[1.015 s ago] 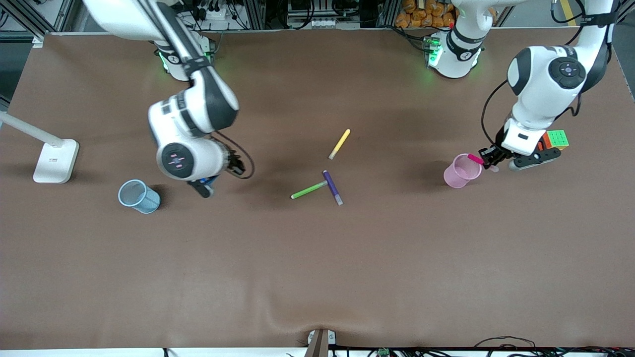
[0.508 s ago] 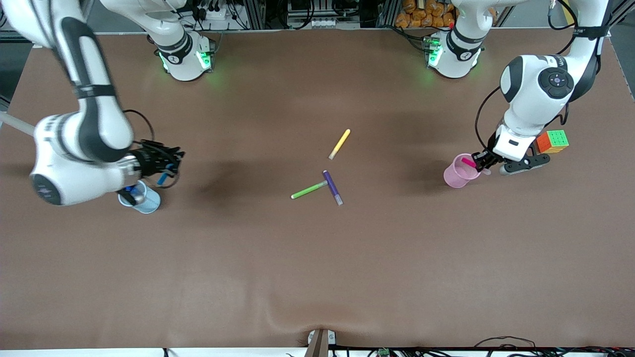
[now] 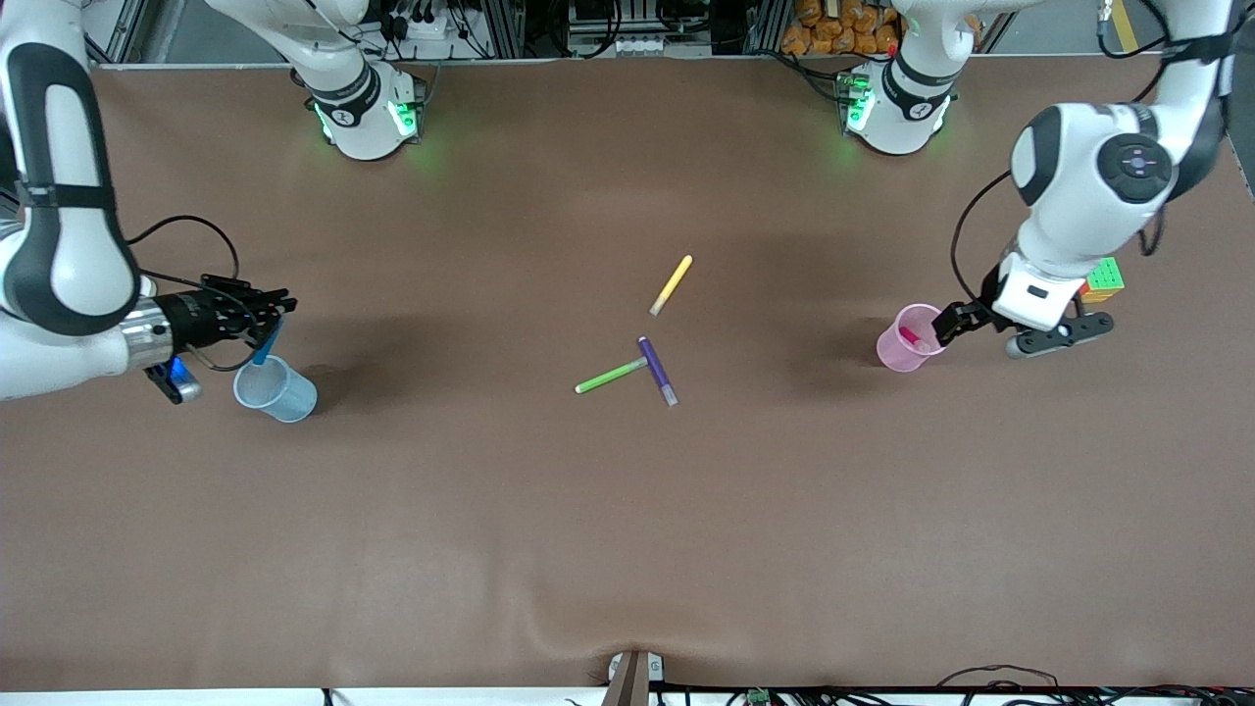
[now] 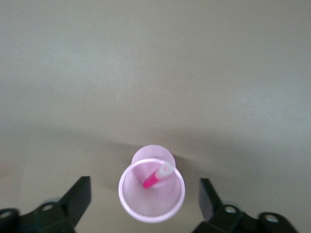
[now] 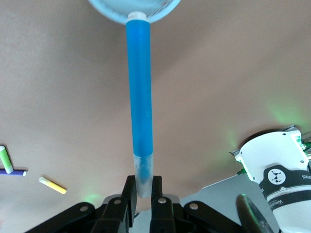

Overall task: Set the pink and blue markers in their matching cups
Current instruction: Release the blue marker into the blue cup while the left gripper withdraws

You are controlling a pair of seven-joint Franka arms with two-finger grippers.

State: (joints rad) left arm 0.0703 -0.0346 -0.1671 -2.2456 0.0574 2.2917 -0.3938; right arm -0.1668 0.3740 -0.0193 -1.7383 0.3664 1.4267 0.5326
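Observation:
The pink marker (image 4: 156,177) stands tilted inside the pale pink cup (image 3: 907,345), cap end up. My left gripper (image 4: 146,199) is open and empty, its jaws wide on either side of the pink cup (image 4: 130,199); in the front view it (image 3: 956,319) is beside the cup's rim. My right gripper (image 5: 142,191) is shut on the greyish cap end of the blue marker (image 5: 140,102), whose other end points into the pale blue cup (image 5: 104,12). In the front view this gripper (image 3: 273,316) holds the blue marker (image 3: 265,345) over the blue cup (image 3: 279,392).
A yellow pen (image 3: 672,284), a green pen (image 3: 610,376) and a dark purple pen (image 3: 658,371) lie mid-table. A colourful cube (image 3: 1103,277) sits by the left arm's wrist. The pens also show in the right wrist view (image 5: 51,184).
The left gripper let go of the pink marker, which now rests in the pink cup. The right arm swung toward its end of the table and brought the blue marker to the blue cup.

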